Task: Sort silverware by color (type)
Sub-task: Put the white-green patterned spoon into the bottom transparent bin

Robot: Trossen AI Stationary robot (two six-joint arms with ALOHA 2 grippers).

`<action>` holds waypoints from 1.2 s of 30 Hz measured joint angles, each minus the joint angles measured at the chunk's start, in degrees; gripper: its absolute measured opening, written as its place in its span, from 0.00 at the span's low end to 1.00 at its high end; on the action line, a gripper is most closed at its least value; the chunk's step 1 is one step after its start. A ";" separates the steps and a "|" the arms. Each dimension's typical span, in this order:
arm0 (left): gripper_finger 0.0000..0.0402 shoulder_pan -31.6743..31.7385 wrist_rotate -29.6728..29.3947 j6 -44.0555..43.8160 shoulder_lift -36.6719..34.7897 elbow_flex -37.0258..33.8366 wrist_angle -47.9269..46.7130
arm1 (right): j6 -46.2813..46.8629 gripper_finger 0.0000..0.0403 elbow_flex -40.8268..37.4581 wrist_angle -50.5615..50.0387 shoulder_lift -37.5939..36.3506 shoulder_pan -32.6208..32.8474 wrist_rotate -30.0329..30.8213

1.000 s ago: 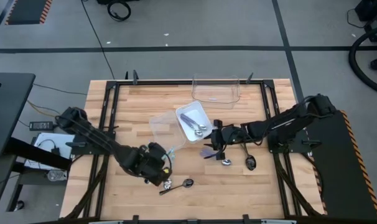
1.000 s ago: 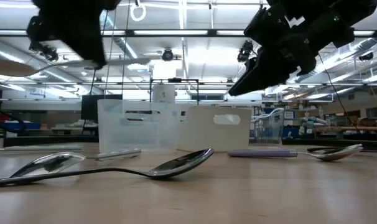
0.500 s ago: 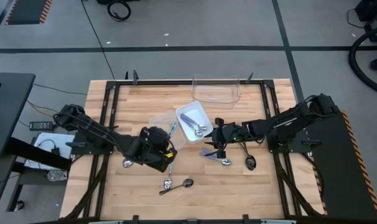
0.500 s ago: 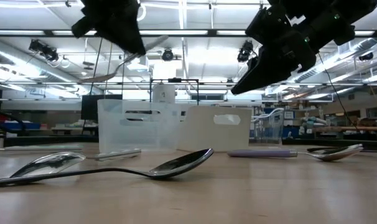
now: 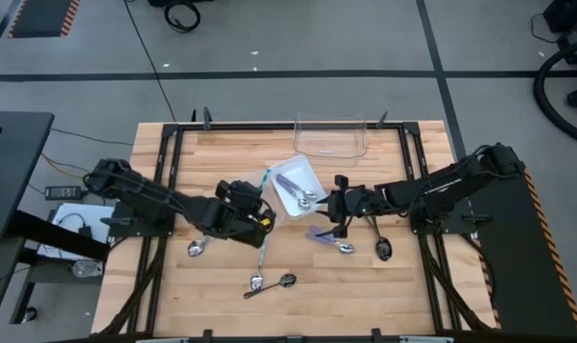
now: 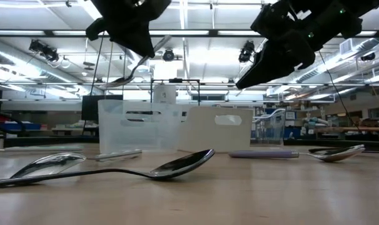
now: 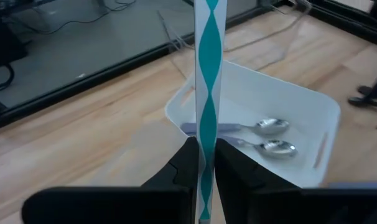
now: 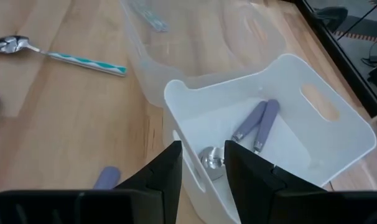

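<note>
**A:** Teal and white stripes — is that the one you have?

**B:** Yes. From above, my left gripper [image 5: 253, 211] sits near the table's middle, clamped on the striped spoon [image 5: 266, 179], just left of the white bin [image 5: 285, 168]. My right gripper [image 5: 332, 207] hangs just right of that bin, with its fingers apart and nothing between them.

**A:** And from table height?

**B:** The striped spoon [image 6: 130, 76] hangs in the air under my left gripper [image 6: 134, 39], bowl drooping to the left. More spoons lie on the wood, well below it.

**A:** How is the hold?

**B:** My left wrist camera shows the handle pinched between my fingers [image 7: 187, 163], with most of its length sticking out past them. I judge it light and stiff, but thin and smooth, so it could pivot or slip. A hold nearer its middle would steady it. The purple spoons [image 7: 263, 127] lie in the white bin beyond.

**A:** What about the right wrist camera?

**B:** My right fingers [image 8: 170, 169] stand open over the bin's rim. Past it sit a clear tub [image 8: 238, 31] and a loose striped spoon [image 8: 83, 60]. Flat on the wood, that one is best taken across the handle, I think.
</note>
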 joint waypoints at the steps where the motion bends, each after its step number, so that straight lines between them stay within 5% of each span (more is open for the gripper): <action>1: 0.12 0.41 0.01 0.01 0.23 0.00 0.02 | -0.12 0.32 -0.01 -0.19 0.05 -0.02 -0.02; 12: 0.12 6.19 5.54 -0.09 0.92 -7.37 8.54 | -0.41 0.32 -6.50 8.74 0.39 -0.11 -3.04; 28: 0.12 11.10 21.29 -9.22 0.92 -15.86 12.67 | -1.04 0.32 -6.60 8.78 0.39 -0.11 -7.80; 36: 0.13 11.08 24.04 -9.38 0.92 -15.93 14.70 | -2.40 0.32 -6.62 8.00 0.39 -0.07 -7.87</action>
